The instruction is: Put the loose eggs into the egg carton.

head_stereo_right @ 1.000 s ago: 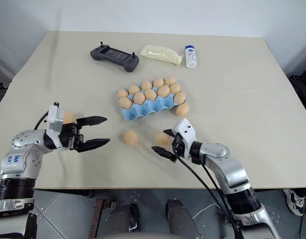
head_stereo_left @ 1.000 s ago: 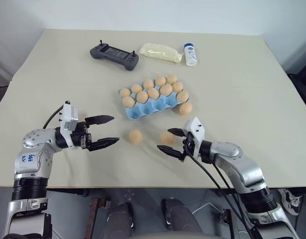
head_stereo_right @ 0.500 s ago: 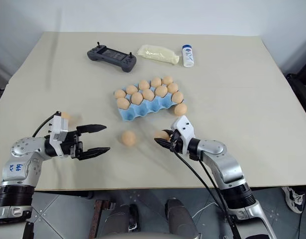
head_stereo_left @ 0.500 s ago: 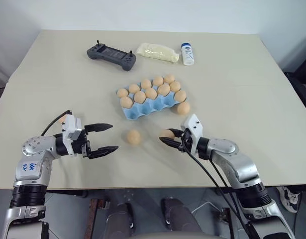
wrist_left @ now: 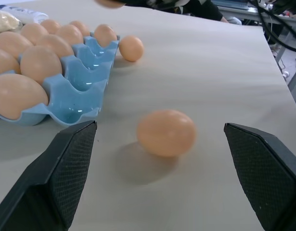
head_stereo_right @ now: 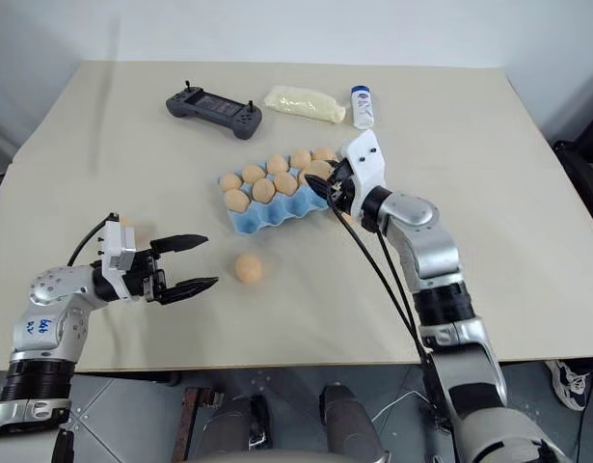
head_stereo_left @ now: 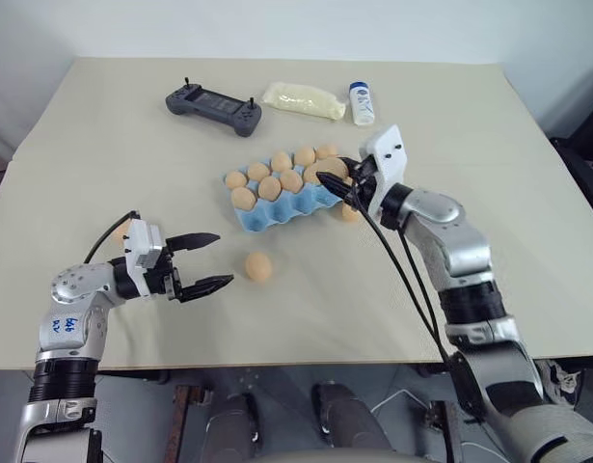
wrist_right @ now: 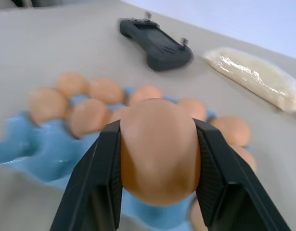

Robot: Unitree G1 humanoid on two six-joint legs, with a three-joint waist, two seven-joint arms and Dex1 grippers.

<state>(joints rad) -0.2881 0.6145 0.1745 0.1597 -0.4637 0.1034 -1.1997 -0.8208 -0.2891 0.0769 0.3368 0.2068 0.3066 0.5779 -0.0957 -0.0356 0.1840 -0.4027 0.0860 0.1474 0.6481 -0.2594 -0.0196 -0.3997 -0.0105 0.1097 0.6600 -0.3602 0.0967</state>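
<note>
Right gripper (head_stereo_left: 336, 177) is clamped on a smooth orange-tan egg (wrist_right: 159, 150), held above the right end of the light-blue egg carton (head_stereo_left: 277, 210), which is mostly full. Left gripper (head_stereo_left: 205, 260) hangs wide open and empty, pointing at a loose egg (head_stereo_left: 258, 266) on the table (head_stereo_left: 103, 154); another egg (wrist_left: 131, 48) lies beside the carton's right end

I see bare table between my left gripper (wrist_left: 157, 144)'s spread jaws, save one loose egg (wrist_left: 166, 132) ahead of them — nothing else blocks it. Beyond my right gripper (wrist_right: 157, 149)'s jaws the egg carton (wrist_right: 37, 149) sits crowded — free cups along its near edge.
</note>
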